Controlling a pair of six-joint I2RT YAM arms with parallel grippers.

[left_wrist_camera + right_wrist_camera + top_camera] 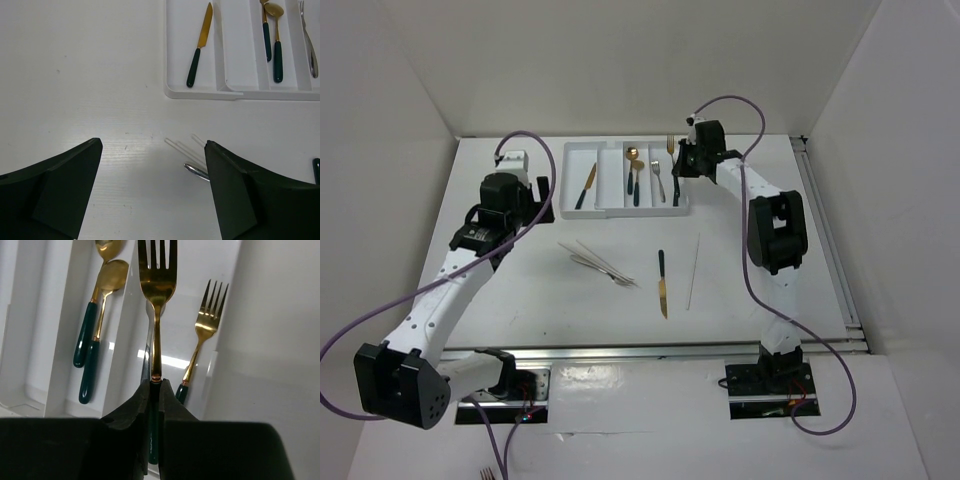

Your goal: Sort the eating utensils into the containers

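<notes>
The white tray (575,212) lies at the back middle of the table. It holds a gold knife with a teal handle (200,45) in the left compartment, two gold spoons (97,315) further right, and a silver fork (658,180) and a gold fork (207,320) at the right side. My right gripper (156,382) is shut on the teal handle of a gold fork (156,285), held above the tray's right side (670,145). My left gripper (153,145) is open and empty above the table, left of the tray.
On the table lie a gold knife with a teal handle (662,283), one thin pale stick (693,270), and a bunch of silver utensils and pale sticks (605,265). A silver tip (195,171) and stick ends show by my left gripper's right finger. White walls enclose the table.
</notes>
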